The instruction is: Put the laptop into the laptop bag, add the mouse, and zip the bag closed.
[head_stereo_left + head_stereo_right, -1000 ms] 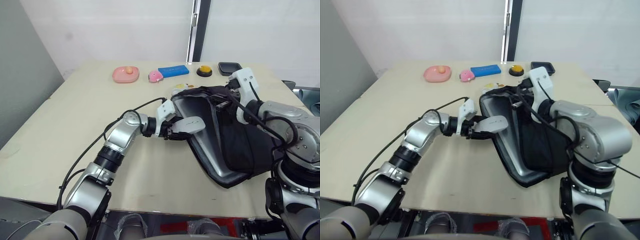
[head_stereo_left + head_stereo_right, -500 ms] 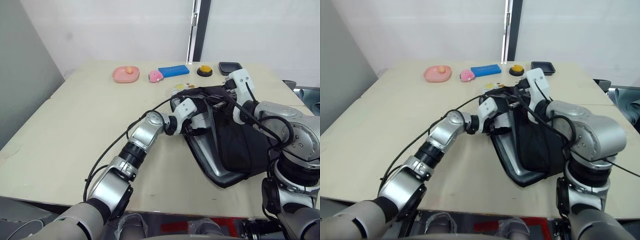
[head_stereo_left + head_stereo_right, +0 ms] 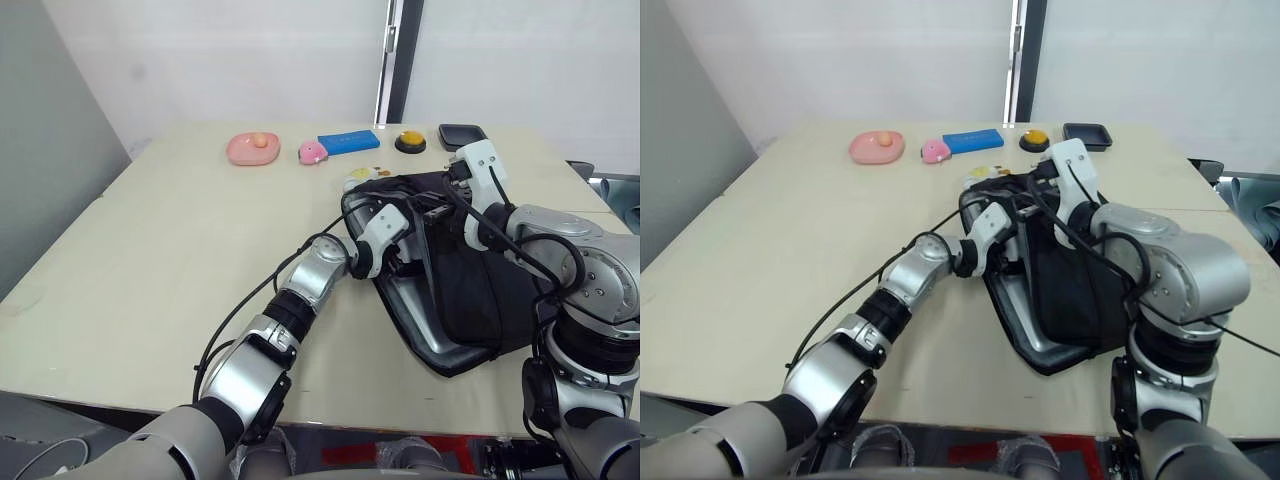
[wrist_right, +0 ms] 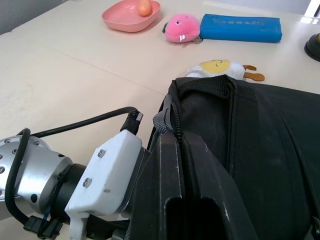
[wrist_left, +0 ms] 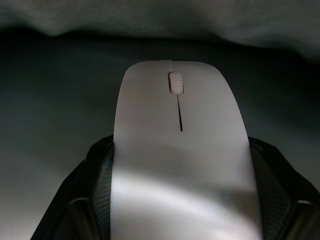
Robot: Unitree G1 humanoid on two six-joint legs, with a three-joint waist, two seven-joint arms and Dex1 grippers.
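We see a beige table (image 3: 150, 250), the laptop bag (image 3: 480, 290), pink dish (image 3: 252, 149), pink plush (image 3: 312, 152), blue case (image 3: 348, 142), yellow button (image 3: 408, 142), black tray (image 3: 461, 133) on it.

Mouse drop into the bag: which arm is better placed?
Left. Its fingers grip the mouse, already reaching inside the laptop bag over the laptop. The right gripper holds the bag's edge up.
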